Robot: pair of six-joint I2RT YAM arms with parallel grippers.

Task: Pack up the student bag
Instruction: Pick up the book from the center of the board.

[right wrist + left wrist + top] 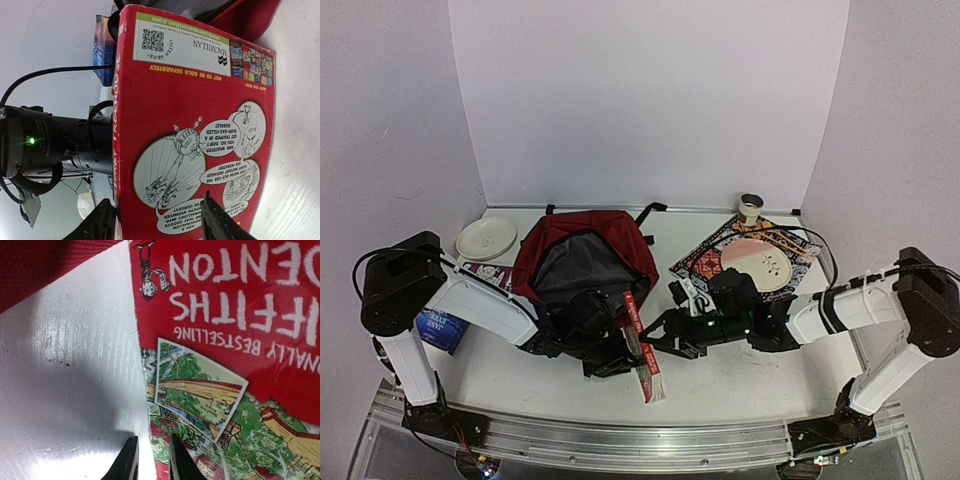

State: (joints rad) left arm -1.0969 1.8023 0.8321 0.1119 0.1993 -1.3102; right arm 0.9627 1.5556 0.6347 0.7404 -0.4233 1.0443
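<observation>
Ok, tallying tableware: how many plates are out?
2: a white plate left of the student bag, a second plate on the patterned placemat to its right. Others may be hidden.

The table (740,385) is white, with pale walls rising from its far and side edges. The student bag (582,250) lies at the middle, towards the far edge, with its mouth open to the near side. A white plate (486,238) sits at the far left corner, and a small colourful book (485,272) lies just in front of it. A blue book (440,328) lies at the left edge. A patterned placemat (705,262) lies flat towards the far right corner, and a small cup (751,208) stands by that placemat's far corner. A red book (642,345) stands on edge near the middle of the near edge; I cannot tell if it rests on the table.
</observation>
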